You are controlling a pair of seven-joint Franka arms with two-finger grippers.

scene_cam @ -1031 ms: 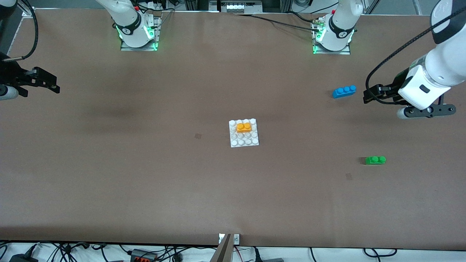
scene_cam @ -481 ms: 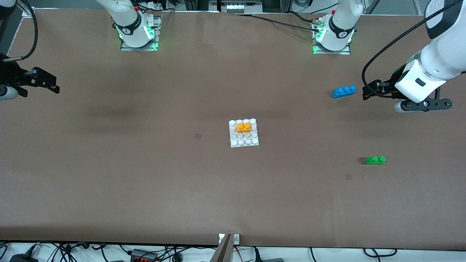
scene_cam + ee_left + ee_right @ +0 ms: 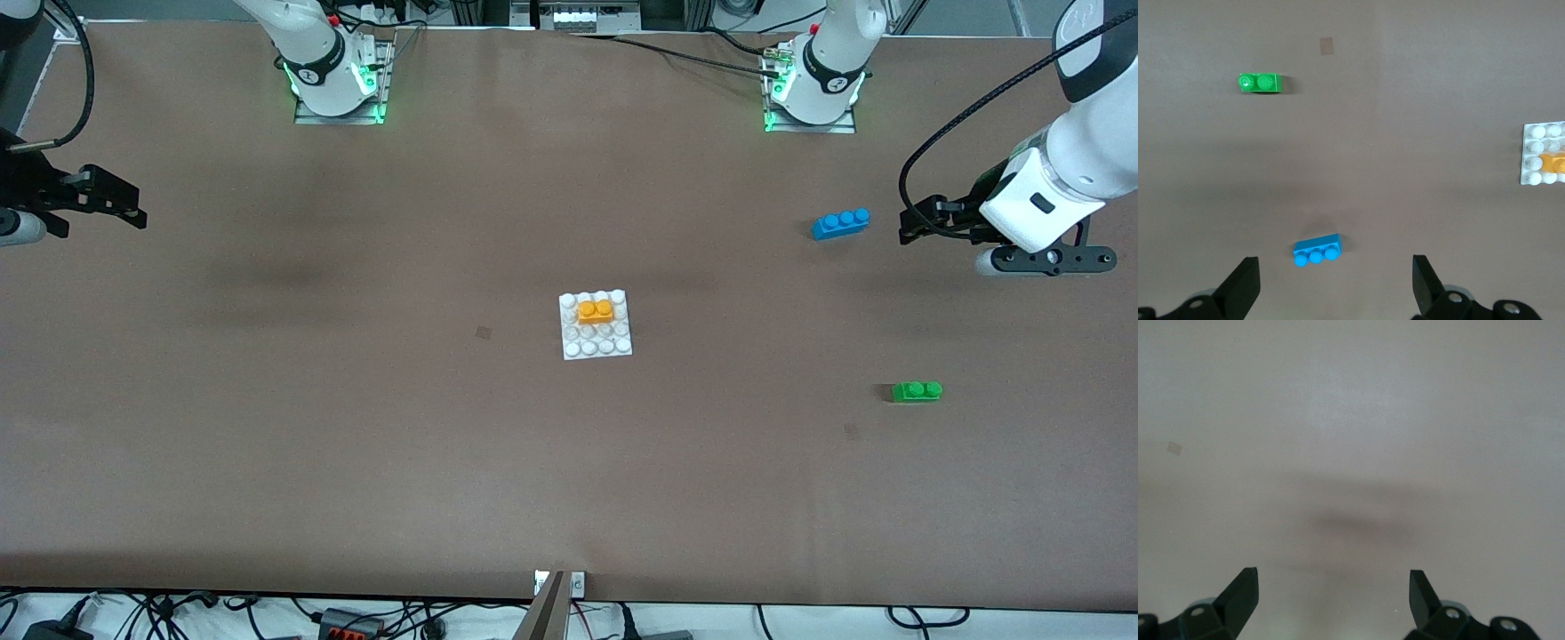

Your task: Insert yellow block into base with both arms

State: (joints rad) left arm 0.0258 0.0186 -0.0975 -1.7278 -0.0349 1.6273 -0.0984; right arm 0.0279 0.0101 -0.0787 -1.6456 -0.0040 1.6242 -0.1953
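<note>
Black fingers of the left end effector spread wide and empty over the counter beside the blue three-stud brick. The right end effector, equally wide and empty, waits at the other end. One yellow block sits on the single base, mid-counter between them, long axis running arm to arm, slightly closer to the left arm. One green brick lies apart.

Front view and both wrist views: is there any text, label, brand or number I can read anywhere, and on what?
No readable text in any view.
Small dark emblem on each white arm base collar: too small to read.
Small yellow-orange two-stud block, flat white studded square base plate, blue three-stud brick, green two-stud brick: no markings visible.
</note>
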